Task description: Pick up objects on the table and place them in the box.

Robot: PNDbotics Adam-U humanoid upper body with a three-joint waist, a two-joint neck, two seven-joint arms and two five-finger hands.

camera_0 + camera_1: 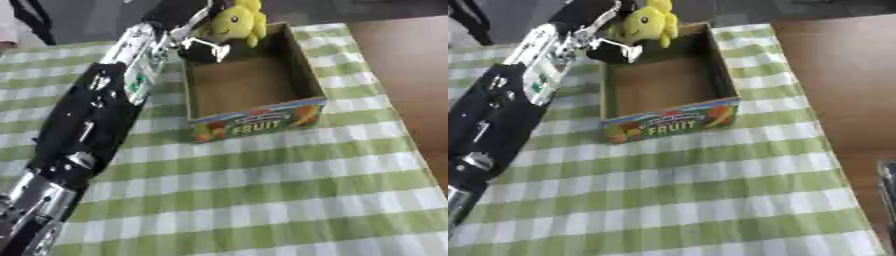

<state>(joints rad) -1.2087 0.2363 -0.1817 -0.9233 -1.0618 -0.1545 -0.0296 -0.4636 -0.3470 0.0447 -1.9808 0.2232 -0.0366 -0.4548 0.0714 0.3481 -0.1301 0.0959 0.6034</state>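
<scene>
A yellow plush toy (236,21) hangs over the far rim of the cardboard box (262,120), which has a colourful "FRUIT" front panel. My left hand (203,46) is shut on the toy's lower part, at the box's far left corner. The left arm stretches up from the lower left across the cloth. The box floor (662,82) looks bare brown. A thin dark sliver at the right edge of the right eye view (887,180) may be part of my right arm; the right hand does not show.
A green-and-white checked cloth (262,200) covers the table. Bare brown tabletop (402,65) lies to the right of the cloth. A dark floor and dark shapes lie beyond the table's far edge.
</scene>
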